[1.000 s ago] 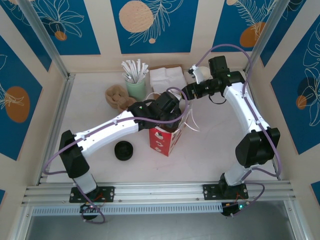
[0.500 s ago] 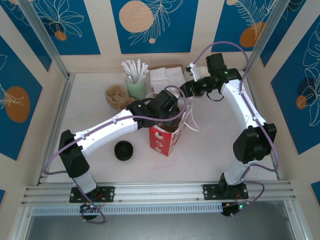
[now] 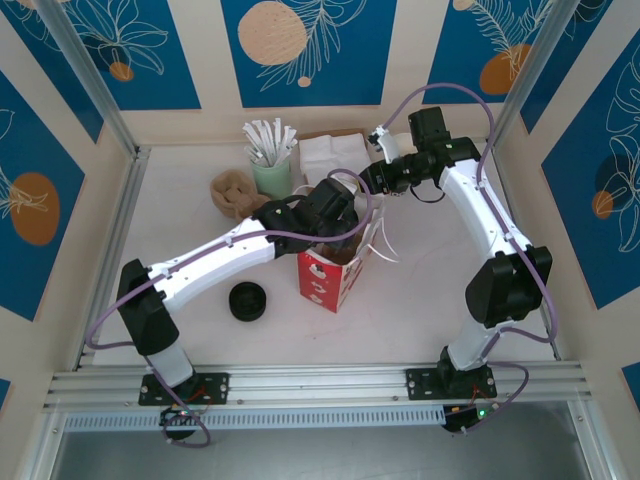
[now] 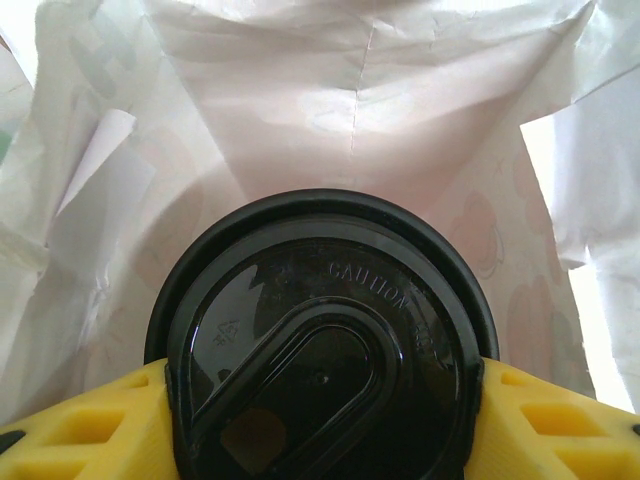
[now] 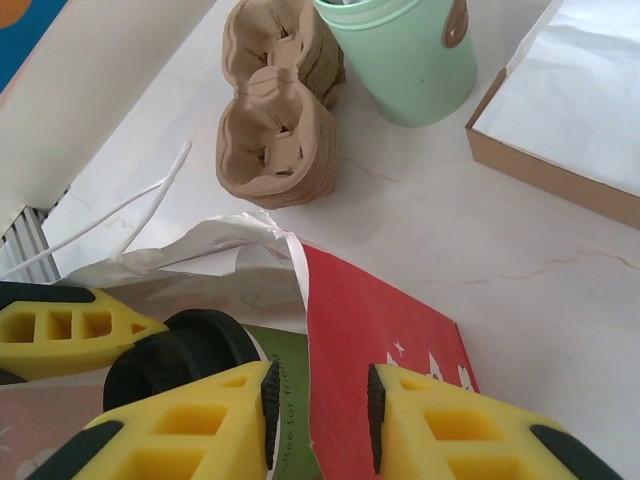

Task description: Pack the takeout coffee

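1. Left gripper (image 4: 320,425): its yellow fingers clamp the takeout coffee (image 4: 320,300), an olive-sided paper cup with a round black plastic lid, one finger on each side.
2. The red-and-white paper bag (image 4: 350,90) encloses the cup beyond the fingertips.
3. Right gripper (image 5: 320,405): the bag's red wall lies between its fingers; whether they pinch it cannot be determined.

Lid of takeout coffee (image 4: 320,340): glossy black plastic, smooth, embossed lettering; cup side matt green paper. The bag (image 4: 350,120) is matt white creased paper inside, smooth red outside. The left gripper (image 4: 320,425) fingers (image 4: 80,420) are matt yellow plastic. Seen from above, from the bag: cup carriers (image 3: 235,193) at 10 o'clock, rough brown pulp; mint cup (image 3: 271,178) at 11, smooth matt; box (image 5: 530,172) at 12, brown cardboard. The table (image 5: 480,250) is smooth white, faintly veined.
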`<state>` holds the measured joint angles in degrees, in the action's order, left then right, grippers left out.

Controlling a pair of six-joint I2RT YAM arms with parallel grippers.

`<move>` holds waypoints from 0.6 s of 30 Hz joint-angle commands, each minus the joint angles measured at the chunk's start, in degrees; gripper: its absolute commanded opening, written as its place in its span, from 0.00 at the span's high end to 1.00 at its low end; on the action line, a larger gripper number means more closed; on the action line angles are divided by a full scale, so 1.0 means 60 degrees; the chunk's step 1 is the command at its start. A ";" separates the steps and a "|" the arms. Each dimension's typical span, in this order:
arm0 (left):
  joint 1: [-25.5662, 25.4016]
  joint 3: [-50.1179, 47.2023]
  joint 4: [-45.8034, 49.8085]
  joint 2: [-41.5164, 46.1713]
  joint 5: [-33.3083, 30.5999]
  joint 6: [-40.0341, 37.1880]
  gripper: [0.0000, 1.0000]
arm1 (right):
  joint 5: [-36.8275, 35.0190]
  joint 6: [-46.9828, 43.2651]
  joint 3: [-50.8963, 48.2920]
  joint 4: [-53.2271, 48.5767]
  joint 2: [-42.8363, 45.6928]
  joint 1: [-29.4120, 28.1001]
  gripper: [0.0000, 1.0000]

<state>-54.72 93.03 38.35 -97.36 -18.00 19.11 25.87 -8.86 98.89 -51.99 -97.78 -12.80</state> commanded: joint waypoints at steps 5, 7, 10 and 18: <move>0.0177 -0.0070 -0.0224 0.0067 -0.0135 -0.0037 0.41 | 0.0504 -0.0120 -0.0113 0.0026 -0.0109 -0.0062 0.77; 0.0184 -0.0052 -0.0210 0.0083 -0.0153 -0.0016 0.41 | 0.0568 -0.0112 -0.0013 0.0007 -0.0094 -0.0066 0.85; 0.0184 -0.0095 -0.0232 0.0111 -0.0164 0.0007 0.41 | 0.0768 -0.0193 0.0197 -0.0022 -0.0019 -0.0125 0.98; 0.0141 -0.0276 -0.0437 0.0180 -0.0375 -0.0092 0.42 | 0.1381 -0.0091 -0.0010 -0.0060 0.0662 -0.0383 1.00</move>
<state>-54.37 92.31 37.43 -97.36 -18.57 19.09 30.30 -9.06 98.61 -51.92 -97.30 -14.17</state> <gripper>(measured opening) 0.587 0.053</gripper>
